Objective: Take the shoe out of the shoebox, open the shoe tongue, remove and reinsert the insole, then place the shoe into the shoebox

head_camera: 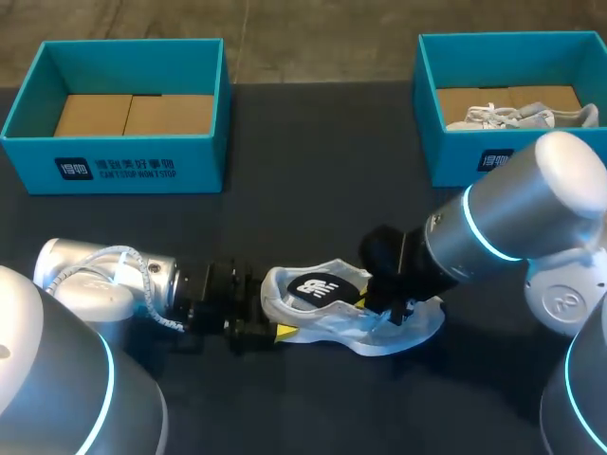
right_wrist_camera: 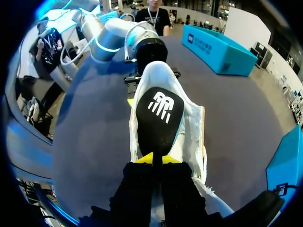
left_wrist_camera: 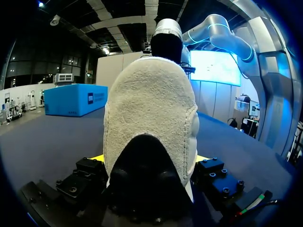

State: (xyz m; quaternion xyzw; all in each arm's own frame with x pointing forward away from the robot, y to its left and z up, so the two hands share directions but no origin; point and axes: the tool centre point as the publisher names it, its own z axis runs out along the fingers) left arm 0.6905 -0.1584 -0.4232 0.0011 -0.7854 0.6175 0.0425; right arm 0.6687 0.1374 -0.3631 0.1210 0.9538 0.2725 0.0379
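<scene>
Containers: two teal shoeboxes are set at the far side of the dark table (head_camera: 313, 209), well apart, both without lids.
- Left shoebox (head_camera: 123, 163): only a brown cardboard base (head_camera: 133, 114) is seen inside.
- Right shoebox (head_camera: 457, 159): a second white shoe (head_camera: 512, 117) with loose laces is lying in it, on the same kind of brown base.

Task shoe (head_camera: 332, 329): outside both boxes, at the near middle of the table, between the two arms. The heel is pointed at the left arm, the toe at the right arm. The upper is white, the outside of the heel is covered with off-white suede-like material (left wrist view), and the sides are spread wide. Whether the sole is resting on the table cannot be told.

Insole (head_camera: 318, 287): black, with a white logo on the heel part, lying over the shoe opening with the logo face up. How far it is seated inside cannot be told.

Left gripper (head_camera: 258, 328): the shoe heel is clamped between its fingers, with a yellow tip seen at each side of the heel in the left wrist view.

Right gripper (right_wrist_camera: 154, 163): fingers are drawn nearly together, and the front end of the insole is pinched between them above the forefoot.
</scene>
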